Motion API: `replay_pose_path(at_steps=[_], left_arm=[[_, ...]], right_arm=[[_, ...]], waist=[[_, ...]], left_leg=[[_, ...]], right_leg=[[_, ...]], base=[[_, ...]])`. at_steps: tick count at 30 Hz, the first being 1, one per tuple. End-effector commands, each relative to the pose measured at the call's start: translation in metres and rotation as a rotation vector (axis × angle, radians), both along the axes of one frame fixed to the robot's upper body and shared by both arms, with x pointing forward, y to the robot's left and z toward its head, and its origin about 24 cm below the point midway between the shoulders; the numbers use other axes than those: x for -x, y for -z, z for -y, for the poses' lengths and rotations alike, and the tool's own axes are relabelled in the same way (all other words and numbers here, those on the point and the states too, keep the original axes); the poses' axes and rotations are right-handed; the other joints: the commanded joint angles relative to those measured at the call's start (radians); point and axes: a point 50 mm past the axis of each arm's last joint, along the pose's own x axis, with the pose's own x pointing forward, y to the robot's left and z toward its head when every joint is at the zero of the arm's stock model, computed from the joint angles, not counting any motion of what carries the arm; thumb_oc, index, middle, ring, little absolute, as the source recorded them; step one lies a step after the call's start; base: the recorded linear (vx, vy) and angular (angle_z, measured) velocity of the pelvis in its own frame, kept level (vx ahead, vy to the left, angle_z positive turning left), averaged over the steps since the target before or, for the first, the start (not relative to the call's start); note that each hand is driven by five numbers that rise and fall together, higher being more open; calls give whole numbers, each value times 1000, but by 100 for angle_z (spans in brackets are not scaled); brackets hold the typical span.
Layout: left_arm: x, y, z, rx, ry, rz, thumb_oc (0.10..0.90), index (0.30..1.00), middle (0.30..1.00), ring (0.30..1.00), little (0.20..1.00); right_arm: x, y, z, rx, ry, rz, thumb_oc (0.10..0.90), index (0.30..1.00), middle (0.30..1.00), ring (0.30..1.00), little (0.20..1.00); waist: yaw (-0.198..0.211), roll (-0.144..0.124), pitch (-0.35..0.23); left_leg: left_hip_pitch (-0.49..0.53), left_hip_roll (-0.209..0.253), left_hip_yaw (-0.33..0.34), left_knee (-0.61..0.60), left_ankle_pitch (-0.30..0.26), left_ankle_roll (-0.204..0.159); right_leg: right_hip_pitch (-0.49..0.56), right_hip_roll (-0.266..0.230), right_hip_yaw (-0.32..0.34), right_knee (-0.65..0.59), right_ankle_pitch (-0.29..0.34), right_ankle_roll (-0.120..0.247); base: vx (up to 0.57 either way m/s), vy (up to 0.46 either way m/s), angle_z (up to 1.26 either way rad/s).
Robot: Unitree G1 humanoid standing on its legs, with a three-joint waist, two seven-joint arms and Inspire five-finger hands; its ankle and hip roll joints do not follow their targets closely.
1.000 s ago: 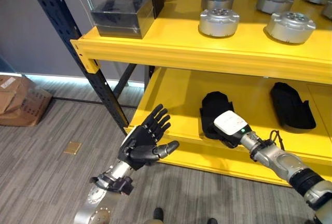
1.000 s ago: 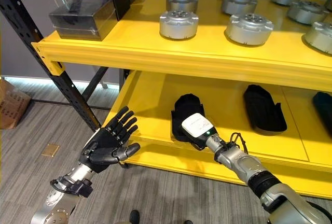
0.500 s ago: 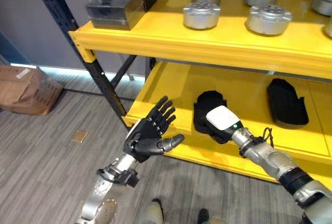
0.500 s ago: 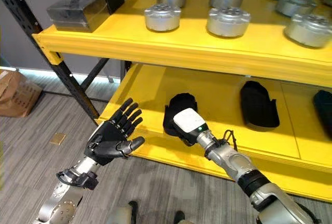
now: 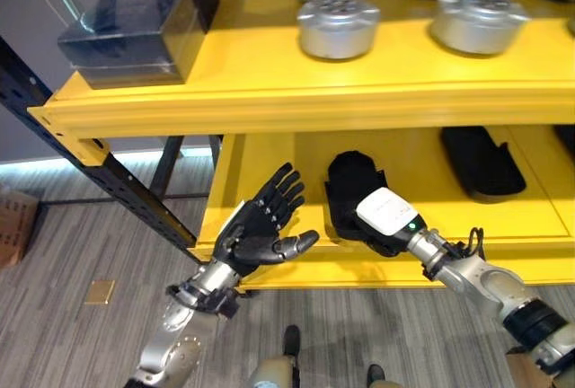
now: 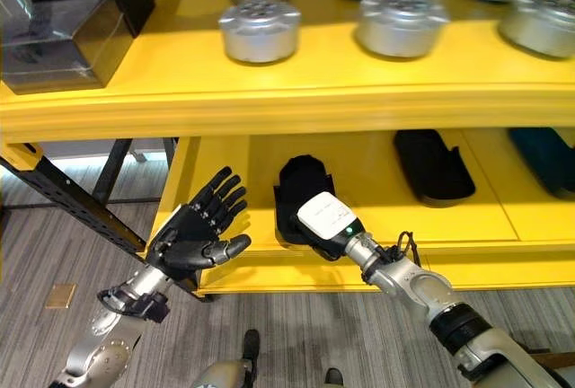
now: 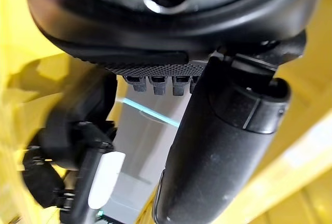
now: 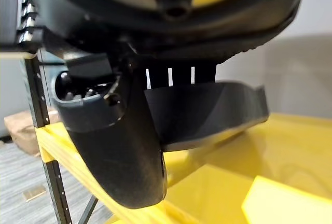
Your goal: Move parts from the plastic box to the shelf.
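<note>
**Right robot hand holding a black part at the lower shelf's front edge**

I am looking down at a yellow shelf point(image 5: 269, 92) with two levels on a dark blue steel frame point(image 5: 99, 177). The floor point(image 5: 63, 334) below is grey striped carpet, with a small tan square point(image 5: 100, 292) lying on it near the frame and the corner of a cardboard box point(image 5: 11, 226) at the left edge.

On the upper level I see round silver metal parts point(image 5: 339, 25) in rows, and at its left end dark glossy blocks point(image 5: 135, 24) set one behind another, close to the front lip.

At the lower level are flat black parts, well apart from each other. The nearest black part point(image 6: 299, 189) is held up above the front edge; a second one point(image 6: 432, 165) lies further right, and a dark teal one point(image 6: 546, 150) is at the far right.

My right robot hand point(image 6: 325, 222), with its white back cover up, holds the near end of the nearest black part. In the right wrist view the thumb point(image 8: 116, 146) runs down beside that black piece, and the fingers grip it.

My left robot hand point(image 5: 260, 237) hangs in the air in front of the lower level's left front corner, fingers straight and spread, thumb out, holding nothing. There is free yellow surface between the parts and open floor to the left.
</note>
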Motion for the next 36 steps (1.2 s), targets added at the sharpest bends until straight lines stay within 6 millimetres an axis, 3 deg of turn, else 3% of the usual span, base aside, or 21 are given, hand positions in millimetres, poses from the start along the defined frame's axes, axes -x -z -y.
replay_pose_path(at_steps=[1,11,12,13,15,17,18,19,23,29,36], left_arm=[[6,-36,5,84,62,205,900,1000,1000,1000,1000],[10,-32,8,87,132,178,900,1000,1000,1000,1000],[11,-30,8,98,141,167,900,1000,1000,1000,1000],[11,-30,11,103,146,164,900,1000,1000,1000,1000],[12,-28,12,106,137,159,900,1000,1000,1000,1000],[12,-27,12,111,132,158,900,1000,1000,1000,1000],[11,-27,13,115,125,157,900,1000,1000,1000,1000],[10,-28,12,114,107,171,900,1000,1000,1000,1000],[7,-30,13,114,86,185,900,1000,1000,1000,1000],[6,-31,9,162,59,198,900,1000,1000,1000,1000],[12,-29,9,158,54,185,900,1000,1000,1000,1000]], right_arm=[[-17,-49,-13,-119,-27,188,400,300,300,300,300],[-13,-40,-2,-132,41,184,400,300,300,300,300],[-12,-38,0,-134,52,181,400,300,300,300,300],[-13,-36,-3,-133,54,180,400,300,300,300,300],[-14,-36,-5,-145,51,174,400,300,300,300,300],[-15,-36,-6,-147,44,175,400,300,300,300,300],[-17,-38,-8,-150,37,177,400,300,300,300,300],[-21,-44,-14,-155,19,180,400,300,300,300,300],[-28,-51,-25,-169,2,170,400,300,300,300,300],[-26,-47,-29,-153,-50,136,400,300,300,300,300],[-23,-44,-30,-129,-72,85,400,300,300,300,300]], waist=[[33,-31,-106],[33,-41,-127],[31,-44,-128],[32,-39,-119],[33,-32,-105],[34,-33,-100],[34,-34,-93],[35,-39,-85],[39,-50,-74],[48,-65,-97],[56,-67,-126]], left_leg=[[-5,66,13,17,-23,-38],[13,33,48,38,-66,19],[19,21,61,39,-72,35],[32,17,75,37,-81,49],[56,21,94,29,-85,55],[65,23,107,25,-88,55],[73,29,121,23,-90,49],[86,49,144,17,-91,30],[109,80,168,3,-93,11],[120,123,172,-32,-68,-32],[138,144,148,-40,-63,-54]], right_leg=[[1,79,-60,51,27,-21],[-21,47,-80,161,-7,5],[-39,41,-91,202,10,11],[-90,25,-112,319,37,15],[-144,0,-142,421,67,14],[-165,-14,-147,435,86,16],[-176,-30,-156,416,103,17],[-177,-49,-170,321,126,24],[-179,-63,-170,213,184,50],[-112,-17,-202,60,134,55],[-43,10,-218,10,111,30]], base=[[138,157,16],[102,141,5],[64,253,-13],[42,236,-15],[17,145,-29],[-2,39,-45],[-48,-74,-54],[-51,-114,-49],[-39,-152,-34],[-33,-138,-4],[54,-111,-12]])
